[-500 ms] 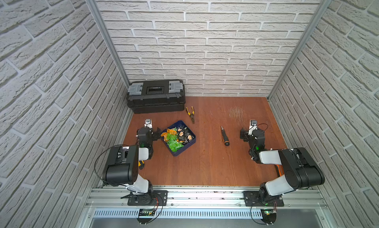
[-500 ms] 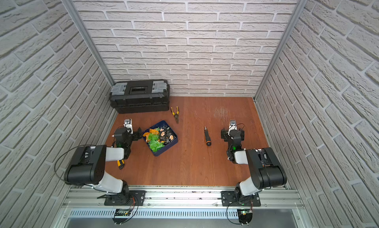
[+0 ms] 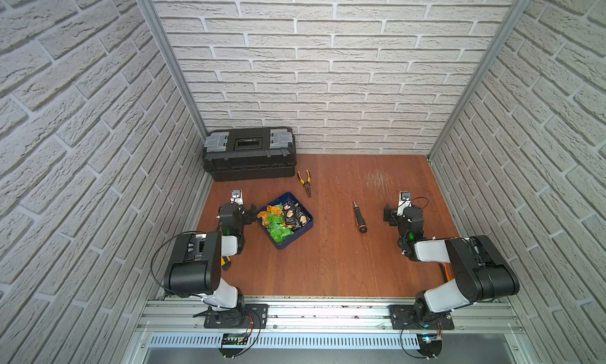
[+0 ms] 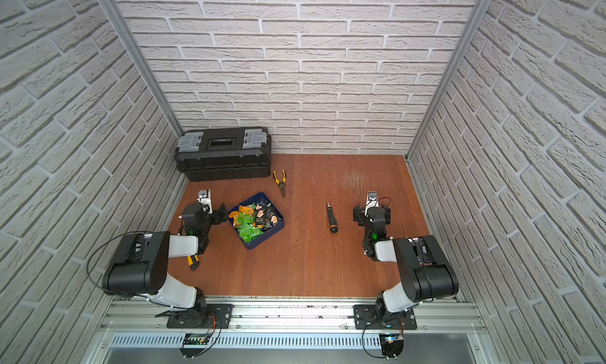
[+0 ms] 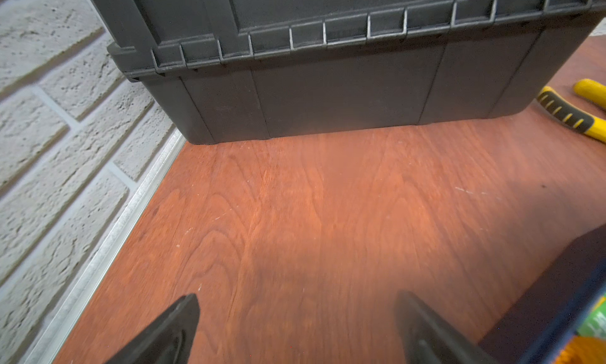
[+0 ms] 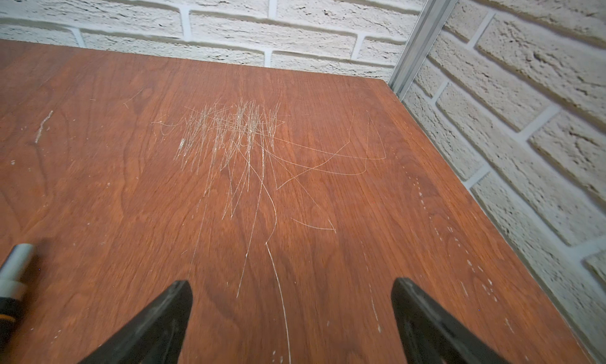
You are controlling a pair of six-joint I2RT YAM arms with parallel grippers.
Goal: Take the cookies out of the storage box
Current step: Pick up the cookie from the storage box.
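Cookies, crinkly green, orange and black foil packets, filled shallow navy plastic storage box; left gripper beside it and right gripper gaped wide, empty.

**A robot test cell dressed as a workshop corner**

The three walls were flat panels printed with white brick, joined at the corners by bare aluminium posts, which marked it as a built enclosure. Its floor was a reddish wood-grain tabletop with a patch of fine scratches. A black toolbox with grey latches stood against the back wall. Yellow-handled pliers and a screwdriver lay loose on the wood. A slotted aluminium rail ran along the front edge. The left arm and right arm were mounted on it on black plates, with wiring showing beneath.
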